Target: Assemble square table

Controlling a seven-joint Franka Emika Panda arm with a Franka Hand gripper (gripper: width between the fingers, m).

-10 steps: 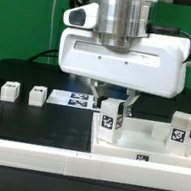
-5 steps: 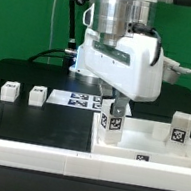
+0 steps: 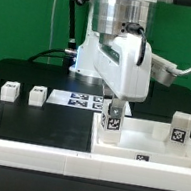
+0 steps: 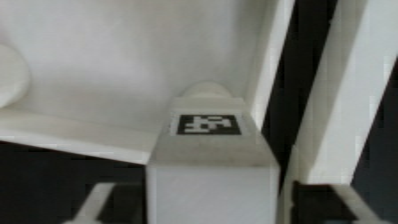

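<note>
behind the border rail, the square top carries two legs inside its raised rim: a first leg upright at a corner socket, the fingers closed on its sides, holding it, and a second leg at another corner. beyond, a third leg and a fourth leg lie loose on the black tabletop, so roughly half looks done

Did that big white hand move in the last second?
Yes. The gripper turned in place, broadside to nearly edge-on, not shifting against the leg at the exterior view's right.
</note>
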